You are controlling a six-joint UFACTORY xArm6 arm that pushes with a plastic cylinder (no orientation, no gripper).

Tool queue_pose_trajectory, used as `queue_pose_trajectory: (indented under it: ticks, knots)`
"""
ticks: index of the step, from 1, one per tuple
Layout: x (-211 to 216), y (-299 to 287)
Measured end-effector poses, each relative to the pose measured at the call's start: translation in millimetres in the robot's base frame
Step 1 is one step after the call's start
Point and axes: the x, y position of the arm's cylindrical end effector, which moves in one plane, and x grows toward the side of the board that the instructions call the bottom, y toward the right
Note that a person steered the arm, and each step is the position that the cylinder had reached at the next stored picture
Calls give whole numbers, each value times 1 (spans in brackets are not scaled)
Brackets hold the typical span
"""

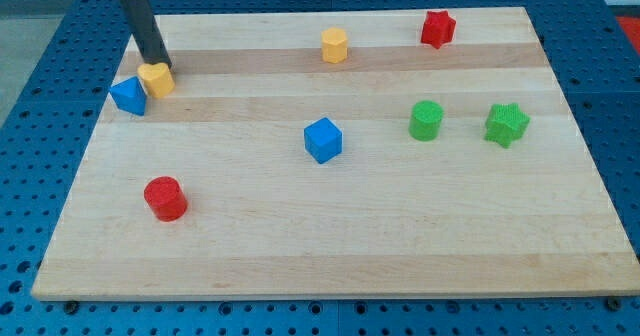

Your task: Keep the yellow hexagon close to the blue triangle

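Note:
A blue triangle (pixel 129 95) lies near the board's upper left edge. A yellow block (pixel 156 79), which looks heart-shaped, sits against the triangle's upper right side, touching it or nearly so. My tip (pixel 159 64) is at the yellow block's top edge, on the side away from the triangle, and the dark rod rises from it toward the view's top left. A second yellow faceted block (pixel 335 45) stands at the top middle, far from the triangle.
A blue cube (pixel 323 140) is at the board's middle. A red cylinder (pixel 165 198) is at lower left. A red star (pixel 437 28) is at top right. A green cylinder (pixel 426 120) and a green star (pixel 507 124) are at right. The wooden board (pixel 330 266) rests on a blue perforated table.

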Motion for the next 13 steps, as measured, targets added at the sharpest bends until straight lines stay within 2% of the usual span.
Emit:
queue_pose_trajectory:
  ticks: [1, 2, 4, 5, 7, 10, 11, 12, 13]
  knots:
    - [8, -6]
    - [-12, 25]
    - [-107, 149]
    - [-111, 216]
    - [-79, 251]
    - [-39, 266]
    - [-41, 311]
    - [-29, 327]
    - [-15, 279]
